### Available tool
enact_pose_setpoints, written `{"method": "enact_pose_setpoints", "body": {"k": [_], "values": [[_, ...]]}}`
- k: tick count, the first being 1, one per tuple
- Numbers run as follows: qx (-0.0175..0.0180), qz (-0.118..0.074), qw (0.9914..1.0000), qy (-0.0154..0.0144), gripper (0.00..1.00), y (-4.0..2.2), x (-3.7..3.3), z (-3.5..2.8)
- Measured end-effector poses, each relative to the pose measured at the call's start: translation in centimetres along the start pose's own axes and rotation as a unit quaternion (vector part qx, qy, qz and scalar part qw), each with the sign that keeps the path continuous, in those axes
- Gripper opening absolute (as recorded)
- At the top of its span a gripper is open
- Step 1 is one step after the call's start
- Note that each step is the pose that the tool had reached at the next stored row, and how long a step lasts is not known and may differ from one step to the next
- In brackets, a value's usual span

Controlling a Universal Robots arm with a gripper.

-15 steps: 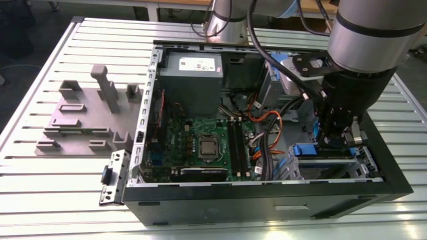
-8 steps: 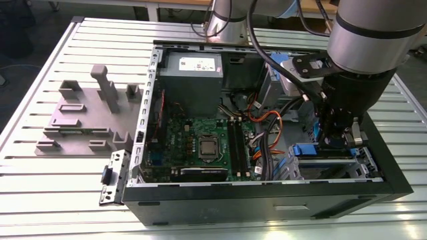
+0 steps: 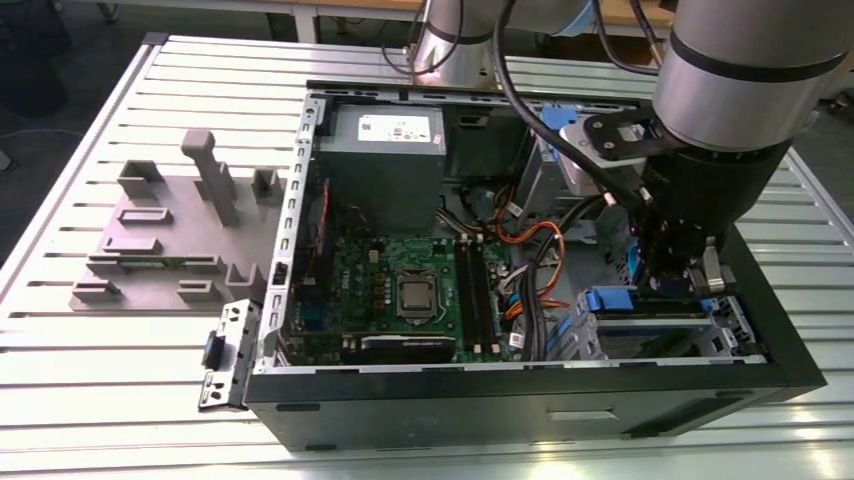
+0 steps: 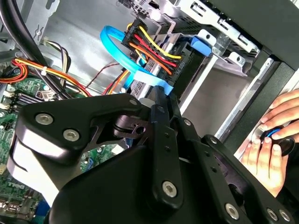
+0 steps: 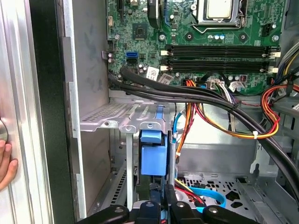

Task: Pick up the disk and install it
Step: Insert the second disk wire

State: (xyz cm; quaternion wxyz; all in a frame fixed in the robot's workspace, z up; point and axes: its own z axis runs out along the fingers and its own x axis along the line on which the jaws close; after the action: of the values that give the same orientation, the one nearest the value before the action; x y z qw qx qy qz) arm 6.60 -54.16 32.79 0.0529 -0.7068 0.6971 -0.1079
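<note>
The claw (image 3: 678, 283) reaches down inside the open case (image 3: 534, 385), pressed together on the disk (image 5: 153, 156). The disk stands on edge in the metal cage (image 5: 124, 122), beside the motherboard (image 3: 400, 290)

We see even, fairly bright overhead light in the exterior view: the ribbed counter (image 3: 80, 340) shines pale with soft glare along its slats, and the arm (image 3: 747, 70) in the upper right carries a bright sheen. The inside of the case (image 3: 534, 400) lies darker, its lower right corner in shadow. In the second wrist view the black claw (image 4: 161, 105) close to the lens looks soft, with dull highlights on its links. In the first wrist view the board (image 5: 187, 28) is crisp and well lit.
</note>
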Motion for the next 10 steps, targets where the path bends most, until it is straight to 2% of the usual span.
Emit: {"method": "enact_pose_setpoints", "body": {"k": [10], "values": [[0.0020,0.000,1.00000,-0.0001,0.16,0.07,0.07,0.27]]}}
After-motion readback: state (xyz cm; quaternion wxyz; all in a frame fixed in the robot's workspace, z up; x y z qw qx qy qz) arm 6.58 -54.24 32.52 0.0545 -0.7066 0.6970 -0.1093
